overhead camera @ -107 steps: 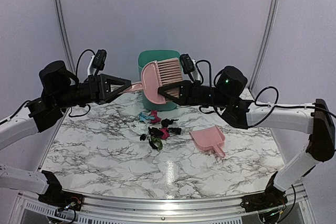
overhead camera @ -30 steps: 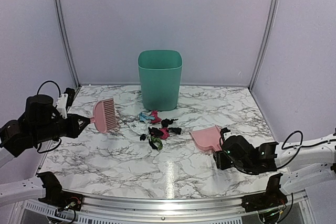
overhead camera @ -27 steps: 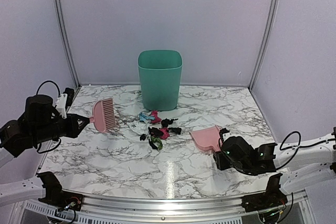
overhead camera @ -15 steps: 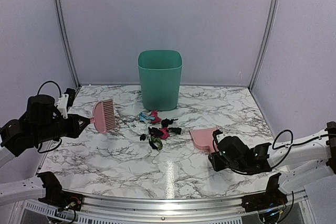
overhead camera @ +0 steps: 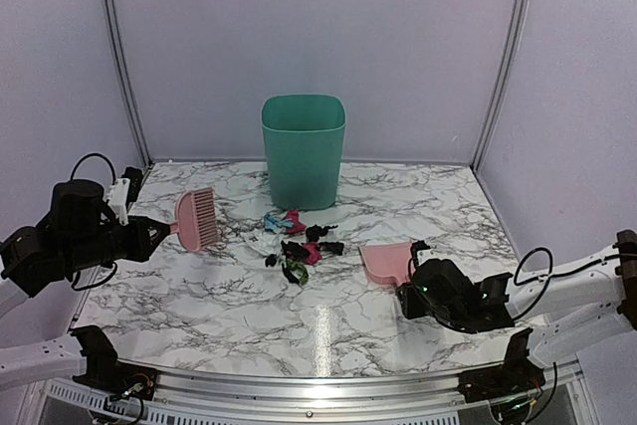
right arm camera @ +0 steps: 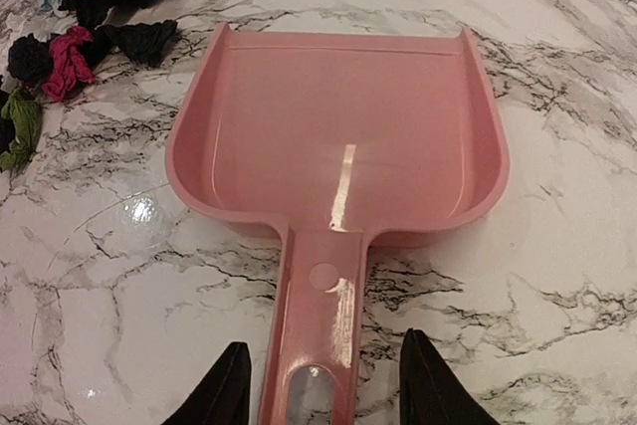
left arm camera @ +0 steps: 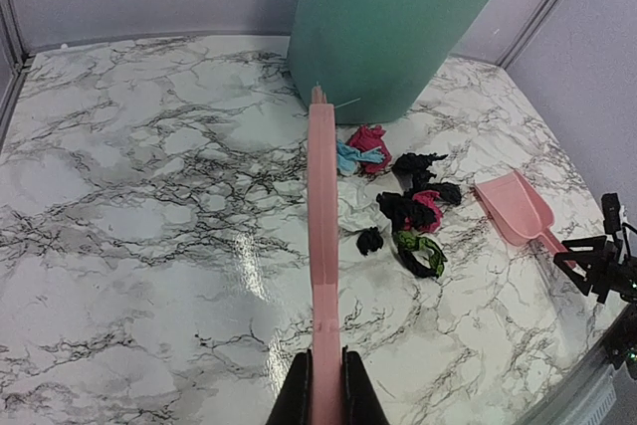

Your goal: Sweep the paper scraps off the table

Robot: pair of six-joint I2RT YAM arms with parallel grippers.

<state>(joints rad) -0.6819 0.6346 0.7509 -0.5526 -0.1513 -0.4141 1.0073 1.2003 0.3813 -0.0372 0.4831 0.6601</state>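
Left pincer (left arm camera: 326, 390) clamps the pink comb-like plastic brush (left arm camera: 321, 226). Right pincer (right arm camera: 326, 345) stands apart around the handle of the pink plastic dustpan (right arm camera: 338, 136); a crooked squeeze could shove it. Crumpled colourful paper scraps (overhead camera: 299, 241) lie mid-way across the white marble counter (overhead camera: 199, 296).

No readable text, labels, brands or numbers anywhere (checked all three views). Every surface in view is plain or too small and blurred to read.
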